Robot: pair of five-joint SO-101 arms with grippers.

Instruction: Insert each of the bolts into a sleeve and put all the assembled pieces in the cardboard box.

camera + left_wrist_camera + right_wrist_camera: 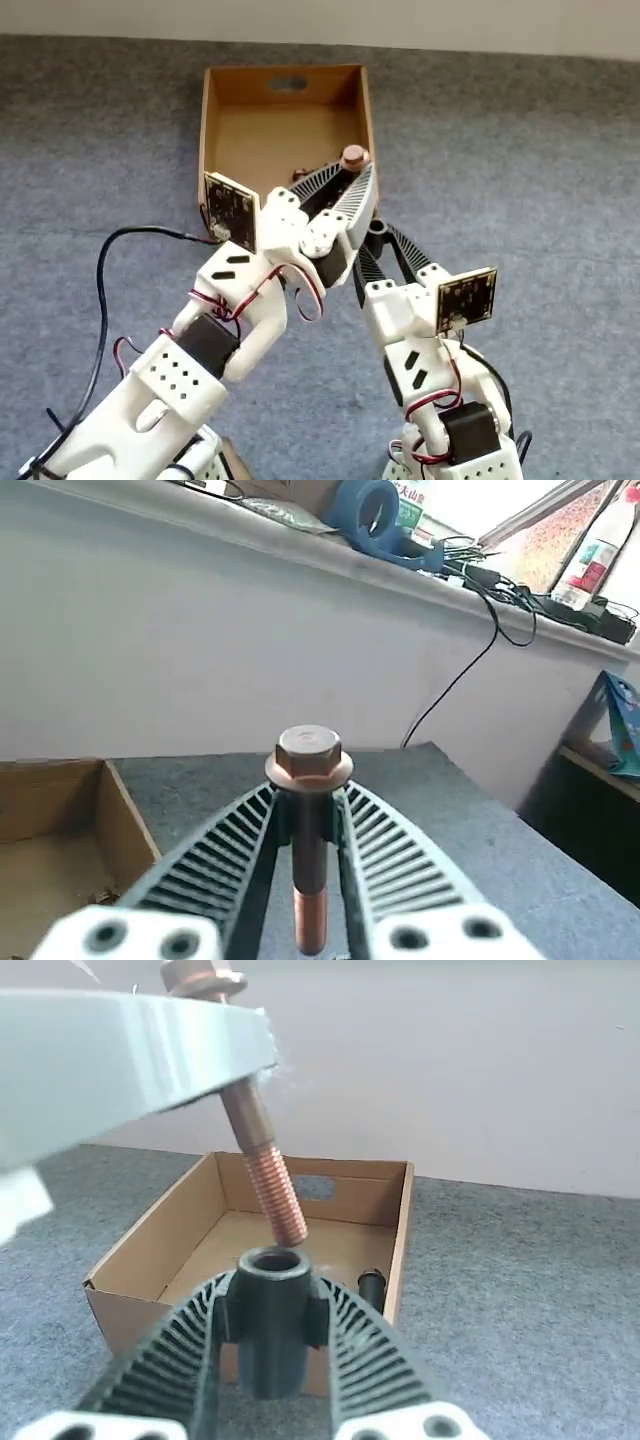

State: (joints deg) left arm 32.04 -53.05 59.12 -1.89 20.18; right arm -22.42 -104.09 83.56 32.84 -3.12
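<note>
My left gripper point(349, 172) is shut on a copper bolt point(353, 156) and holds it head up over the cardboard box's point(205, 120) near right corner. In the left wrist view the bolt point(309, 860) stands upright between the ribbed fingers point(235, 845). My right gripper point(377, 233) is shut on a black sleeve point(376, 227) just outside that corner. In the right wrist view the sleeve point(268, 1310) sits open end up, and the tilted bolt's point(262, 1165) threaded tip hangs right above its opening, touching or nearly so. The box point(400, 1260) stands behind.
A dark piece point(371, 1286) lies inside the box by its right wall, and a small part point(300, 174) shows near the left gripper. Grey carpet lies all around. A black cable point(110, 260) loops left of the left arm. A pale wall rises behind the box.
</note>
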